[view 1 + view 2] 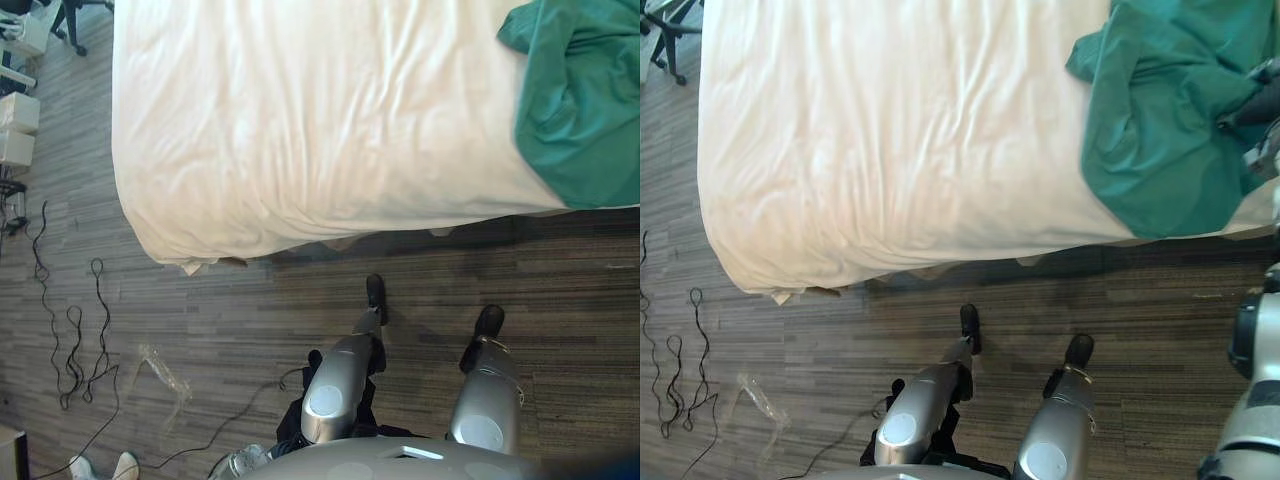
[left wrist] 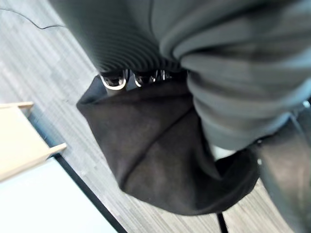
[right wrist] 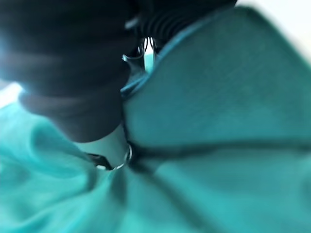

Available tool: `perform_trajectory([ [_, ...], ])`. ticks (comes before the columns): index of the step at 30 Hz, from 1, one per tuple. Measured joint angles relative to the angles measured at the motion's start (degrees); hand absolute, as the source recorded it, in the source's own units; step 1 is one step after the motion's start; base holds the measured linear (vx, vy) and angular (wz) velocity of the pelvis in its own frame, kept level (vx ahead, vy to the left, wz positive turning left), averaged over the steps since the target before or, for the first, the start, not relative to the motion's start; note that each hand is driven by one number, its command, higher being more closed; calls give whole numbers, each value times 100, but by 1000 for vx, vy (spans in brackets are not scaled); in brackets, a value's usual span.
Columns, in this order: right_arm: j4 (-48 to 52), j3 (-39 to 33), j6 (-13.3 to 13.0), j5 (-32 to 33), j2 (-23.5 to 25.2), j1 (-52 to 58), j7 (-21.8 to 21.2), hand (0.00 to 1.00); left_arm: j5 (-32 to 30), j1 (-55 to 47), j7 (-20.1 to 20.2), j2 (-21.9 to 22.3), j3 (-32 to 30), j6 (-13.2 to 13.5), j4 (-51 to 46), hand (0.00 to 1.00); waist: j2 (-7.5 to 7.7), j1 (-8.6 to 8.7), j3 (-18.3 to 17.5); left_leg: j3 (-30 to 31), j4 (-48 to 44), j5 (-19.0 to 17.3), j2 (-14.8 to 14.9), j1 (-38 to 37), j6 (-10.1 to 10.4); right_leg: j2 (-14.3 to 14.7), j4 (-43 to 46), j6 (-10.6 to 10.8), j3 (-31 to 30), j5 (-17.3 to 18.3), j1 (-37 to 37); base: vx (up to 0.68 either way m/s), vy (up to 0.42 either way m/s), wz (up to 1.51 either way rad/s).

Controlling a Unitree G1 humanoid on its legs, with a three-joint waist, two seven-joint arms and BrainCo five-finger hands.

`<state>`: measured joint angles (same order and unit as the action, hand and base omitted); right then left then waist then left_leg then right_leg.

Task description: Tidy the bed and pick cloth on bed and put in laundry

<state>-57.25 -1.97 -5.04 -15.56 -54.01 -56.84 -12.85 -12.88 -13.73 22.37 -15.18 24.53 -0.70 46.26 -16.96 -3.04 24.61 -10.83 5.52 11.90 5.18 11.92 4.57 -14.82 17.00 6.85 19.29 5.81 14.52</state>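
Green cloth is bunched up on the right side of the bed. It's lying on the cream sheet and reaches all the way to the near edge. Rest of the sheet is pretty flat, just soft wrinkles, and its near-left corner droops toward the wood-look floor.

Robot's right hand is down on that green cloth at the far right of the right eye view, dark cover sitting on top of the folds. In its own wrist view the ribbed cover is right up against the fabric and teal folds wrap around everything past it. So the fingers are buried, and honestly there's no way to tell if they've got a grip or are just resting there.

Left hand shows in its wrist view with the floor behind it. Its fingers can't be made out past the ribbed cover, so no call on that one either.

Off to the left of the bed: an office chair's base, a couple of white boxes, a scrap of clear plastic on the floor, and a person's white shoes at the bottom edge.
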Motion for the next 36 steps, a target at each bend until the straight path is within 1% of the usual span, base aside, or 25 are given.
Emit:
perform_trajectory([
  [4,281,-781,-218,802,660,914,184,100,-314,-115,381,83,-284,-109,-4,100,176,139,56,-123,1,-54,46,-390,75,53,-246,27,104,-17,-540,57,-22,4],
  [5,455,-1113,-265,1142,1086,1359,313,100,-475,-122,641,100,-306,-265,2,100,291,214,-2,-128,1,-60,80,-458,83,71,-335,34,186,-24,-701,49,-32,13],
  [6,504,-1225,-296,1273,1273,1536,374,100,-503,-125,733,101,-309,-337,10,100,352,228,-24,-138,1,-80,90,-505,110,72,-366,35,195,-25,-769,80,-34,7],
  [8,608,-1438,-343,1722,2028,2220,584,100,-712,-132,972,101,-376,-623,108,100,642,236,-240,-292,2,-148,127,-761,200,114,-522,43,193,-29,-1066,77,-20,-8],
  [10,630,-1443,-343,1901,2470,2645,666,100,-713,-134,1042,101,-537,-790,295,100,820,235,-438,-419,4,-188,154,-916,254,165,-655,54,192,-36,-1278,67,-21,-7],
  [12,621,-1442,-342,1940,3079,3309,732,100,-669,-130,1065,101,-1008,-1147,482,100,1019,234,-776,-545,10,-233,201,-1080,307,240,-833,64,206,-44,-1525,78,-31,-4],
  [13,619,-1440,-343,1938,3183,3461,738,100,-627,-129,1045,105,-1152,-1251,493,100,1049,234,-840,-599,13,-238,210,-1112,309,262,-870,64,208,-44,-1572,53,-26,3],
  [15,587,-1442,-341,1935,3382,3851,738,100,-509,-125,907,106,-1582,-1534,502,100,1072,264,-1031,-701,38,-265,241,-1154,275,294,-962,68,259,-50,-1688,17,-5,5],
  [17,379,-1501,-330,1916,3492,4179,731,100,-184,-92,580,105,-2270,-2031,658,100,1045,286,-1159,-925,41,-408,289,-1317,117,390,-1088,62,280,-52,-1867,-1,13,-3],
  [18,338,-1525,-322,1917,3530,4247,728,100,-180,-92,502,101,-2425,-2160,719,100,1061,293,-1189,-940,42,-427,292,-1360,114,396,-1116,56,283,-53,-1914,6,18,-9],
  [19,304,-1558,-312,1920,3579,4425,717,100,-153,-98,314,90,-2668,-2419,850,100,1076,298,-1300,-969,44,-457,292,-1397,101,427,-1163,51,278,-53,-1952,28,-7,-8],
  [21,175,-1561,-219,1921,3595,4568,694,100,32,-107,-109,87,-2944,-2812,966,100,1110,318,-1410,-1017,44,-484,288,-1467,78,440,-1255,28,265,-74,-2042,60,-6,-7],
  [23,51,-1697,-62,1930,3697,4723,692,100,512,-129,-806,85,-3405,-3281,987,100,1186,309,-1530,-1041,45,-509,285,-1520,85,451,-1314,37,267,-89,-2132,56,-2,-4],
  [24,-2,-1784,-37,1933,3745,4740,688,100,598,-129,-957,86,-3537,-3363,995,100,1211,304,-1556,-1045,46,-511,286,-1532,86,454,-1319,37,268,-89,-2153,83,-23,0],
  [26,-189,-2027,59,1948,3835,4842,613,100,1060,-129,-1691,96,-3998,-3619,1048,100,1281,259,-1591,-1050,49,-528,286,-1629,102,463,-1373,38,309,-89,-2313,78,-30,4],
  [27,-251,-2089,87,1975,3835,4861,575,100,1299,-129,-2061,103,-4140,-3623,1099,100,1292,242,-1597,-1050,51,-536,285,-1652,99,466,-1391,38,319,-89,-2318,13,-14,5],
  [28,-327,-2238,137,2031,3835,4916,515,100,1721,-130,-2758,114,-4533,-3620,1153,100,1299,206,-1602,-1053,52,-564,284,-1694,95,472,-1429,40,336,-83,-2395,18,-11,6],
  [29,-335,-2333,165,2108,3837,4994,466,100,1913,-130,-3261,113,-4848,-3526,1208,100,1308,205,-1619,-1052,52,-583,280,-1703,92,473,-1458,39,360,-75,-2425,36,-17,7],
  [30,-360,-2479,192,2158,3839,5089,395,100,2029,-131,-3829,107,-5298,-3146,1341,100,1322,196,-1664,-1052,52,-602,273,-1704,82,478,-1499,22,382,-59,-2459,48,-18,8],
  [31,-382,-2522,214,2207,3840,5121,361,100,2061,-143,-4030,107,-5499,-2896,1364,100,1321,187,-1672,-1047,52,-610,269,-1709,80,476,-1511,21,400,-56,-2506,64,-22,15],
  [32,-424,-2664,224,2270,3883,5218,217,100,2080,-121,-4309,89,-5861,-2294,1340,100,1327,185,-1681,-1024,52,-627,258,-1711,68,465,-1516,17,470,-29,-2519,52,-20,18],
  [33,-432,-2716,223,2314,3931,5260,174,100,2091,-71,-4370,72,-5949,-2100,1323,100,1332,189,-1688,-1005,53,-632,255,-1706,69,463,-1518,16,502,-21,-2534,63,-27,23],
  [34,-440,-2749,215,2326,4031,5354,43,100,2103,-32,-4459,61,-6043,-1687,1216,100,1349,190,-1697,-981,53,-653,248,-1703,49,464,-1540,10,553,0,-2576,55,-29,24],
  [35,-438,-2732,208,2321,4148,5487,-139,100,2080,43,-4523,68,-6044,-1410,973,100,1381,188,-1717,-919,53,-667,229,-1693,41,460,-1577,13,624,19,-2624,65,-33,26],
  [36,-439,-2722,207,2319,4207,5545,-213,100,2055,103,-4524,68,-6035,-1311,853,100,1395,187,-1724,-891,53,-674,220,-1689,39,456,-1586,5,664,35,-2650,73,-34,26],
])
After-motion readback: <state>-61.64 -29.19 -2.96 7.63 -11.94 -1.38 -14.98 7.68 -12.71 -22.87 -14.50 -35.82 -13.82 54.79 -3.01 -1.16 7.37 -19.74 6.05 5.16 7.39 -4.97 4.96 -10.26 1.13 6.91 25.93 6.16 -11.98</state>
